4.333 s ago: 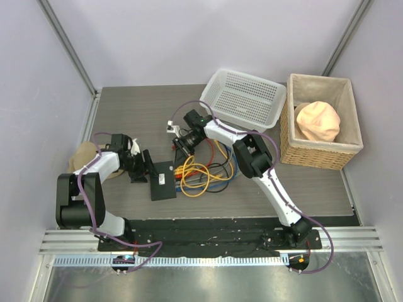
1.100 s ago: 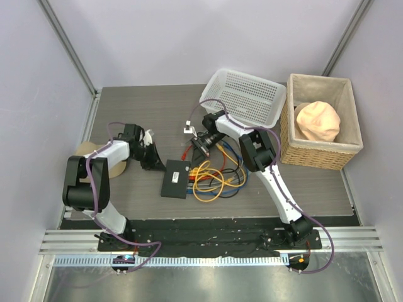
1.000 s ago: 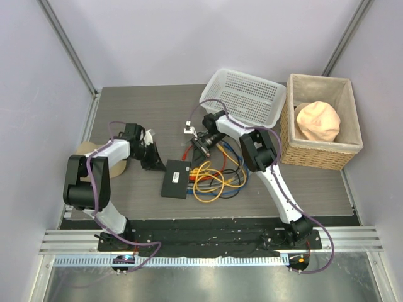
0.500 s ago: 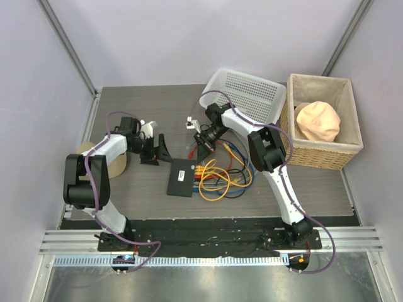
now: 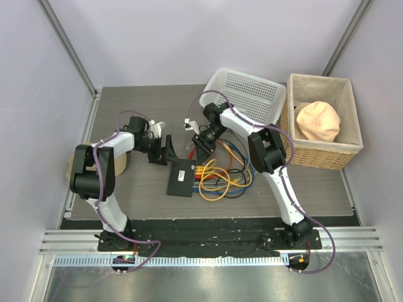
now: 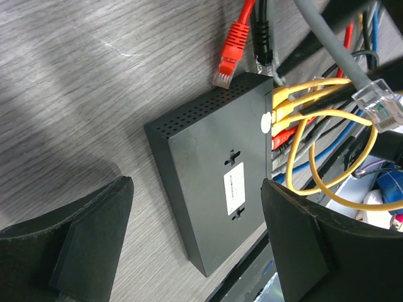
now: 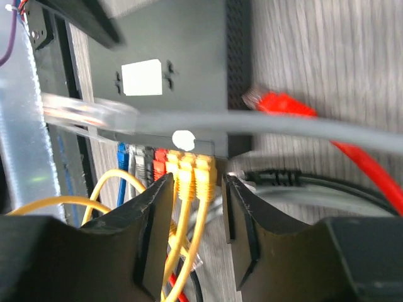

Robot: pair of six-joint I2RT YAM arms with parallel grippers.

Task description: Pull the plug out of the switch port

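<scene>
The black switch [image 5: 181, 177] lies flat on the table, label side up, with yellow plugs [image 7: 192, 168] and red, grey and blue ones seated along its right edge. A red plug [image 6: 227, 61] and the clear plug [image 6: 381, 107] of a grey cable [image 7: 264, 124] are out of the ports. My left gripper [image 5: 167, 151] is open just left of the switch [image 6: 214, 182], its jaws wide apart and holding nothing. Above the port edge, my right gripper [image 5: 199, 141] is open. The yellow plugs show in the gap between its fingers [image 7: 154, 233].
A tangle of yellow, blue, red and black cables [image 5: 223, 177] spreads right of the switch. A white mesh basket [image 5: 242, 97] stands tilted behind the right arm, next to a wicker basket [image 5: 321, 148] with a peach cloth. A tan roll [image 5: 94, 165] sits at the left edge.
My left gripper opened, let go of the switch and moved a little to the right. The right gripper drew back toward the basket, the switch slid slightly right, and its jaws have now parted.
</scene>
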